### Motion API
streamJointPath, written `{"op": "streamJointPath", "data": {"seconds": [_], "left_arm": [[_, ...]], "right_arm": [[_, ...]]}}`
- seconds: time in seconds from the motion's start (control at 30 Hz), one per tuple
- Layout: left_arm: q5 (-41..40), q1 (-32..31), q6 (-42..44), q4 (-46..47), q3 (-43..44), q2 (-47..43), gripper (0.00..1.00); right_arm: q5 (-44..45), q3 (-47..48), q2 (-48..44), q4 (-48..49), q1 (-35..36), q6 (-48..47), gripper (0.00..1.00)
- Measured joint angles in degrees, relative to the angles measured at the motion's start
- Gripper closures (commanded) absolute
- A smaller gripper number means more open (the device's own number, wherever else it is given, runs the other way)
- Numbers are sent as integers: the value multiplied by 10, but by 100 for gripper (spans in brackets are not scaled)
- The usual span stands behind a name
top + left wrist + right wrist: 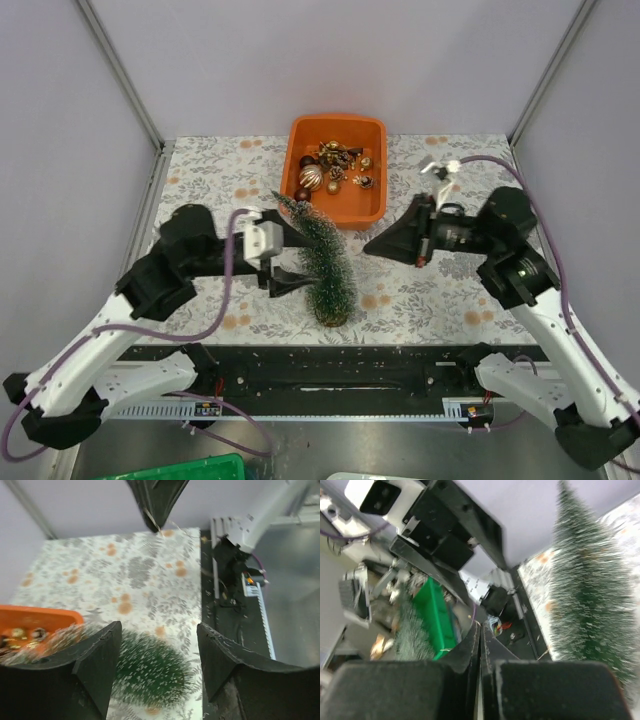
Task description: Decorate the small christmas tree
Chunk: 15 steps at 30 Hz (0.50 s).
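Note:
The small christmas tree (326, 262), dark green with frosty tips, stands upright on the patterned table in front of the orange tray (338, 120). My left gripper (293, 281) is open just left of the tree's lower half. In the left wrist view the tree (150, 670) shows between the spread fingers (95, 660), apart from them. My right gripper (370, 247) is shut, level with the tree's middle and a short way to its right. A thin gold thread (478, 623) pokes from its tip. The tree fills the right of the right wrist view (585, 605).
The tray holds several gold and brown ornaments (332, 168). A small white part of my right gripper shows over the back right of the table. A green bin (435, 615) stands off the table's near edge. The black base rail (330, 375) runs along the front.

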Motion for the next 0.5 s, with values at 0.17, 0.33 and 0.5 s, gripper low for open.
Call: {"op": "streamJointPath", "data": {"seconds": [0.17, 0.33, 0.5], "left_arm": [[2, -49, 25, -23, 7, 78, 32], [6, -53, 28, -30, -2, 63, 31], [26, -54, 35, -36, -24, 31, 30]], "right_arm": [[82, 60, 71, -109, 135, -133, 100], [107, 81, 76, -143, 141, -188, 100], [119, 129, 116, -166, 167, -233, 100]]}}
